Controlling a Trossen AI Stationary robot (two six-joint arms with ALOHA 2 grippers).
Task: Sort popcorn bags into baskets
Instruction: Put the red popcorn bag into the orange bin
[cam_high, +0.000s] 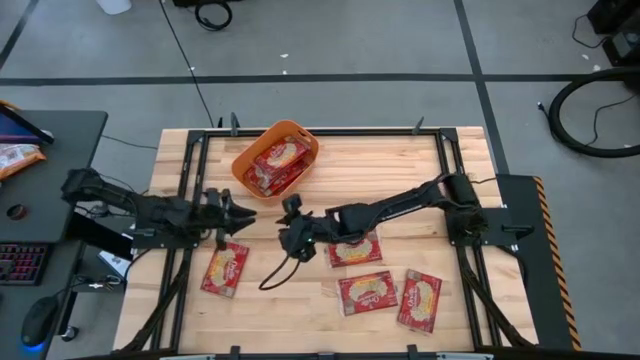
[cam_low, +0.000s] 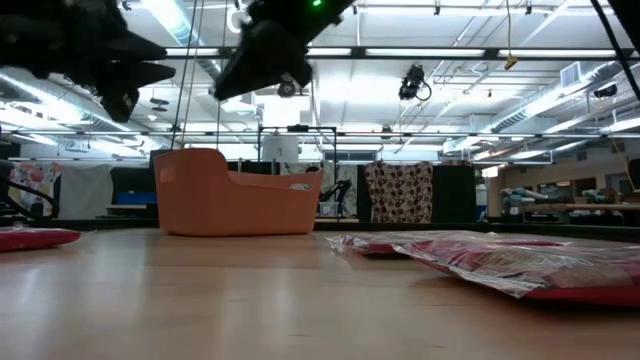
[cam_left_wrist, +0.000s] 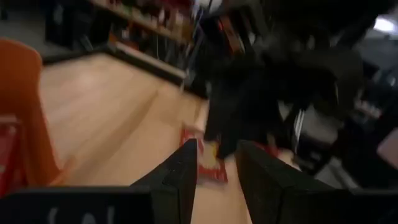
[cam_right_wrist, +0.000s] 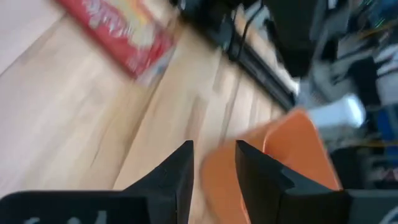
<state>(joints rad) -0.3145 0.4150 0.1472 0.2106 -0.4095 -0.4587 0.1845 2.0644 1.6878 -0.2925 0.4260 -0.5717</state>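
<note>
Crinkled red popcorn bags (cam_low: 520, 262) blur before you, four loose on wood; more fill the smooth orange basket (cam_high: 243, 160). Left gripper (cam_high: 243, 211) and right gripper (cam_high: 291, 209) hover empty, jaws slightly apart.

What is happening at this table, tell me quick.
Two robot arms are sorting red popcorn bags into an orange basket at the table's far edge. Some bags already lie in it; four remain on the wood: one by the left arm and three near the right. The left gripper and right gripper both hang empty, fingers slightly apart, facing each other mid-table.
</note>
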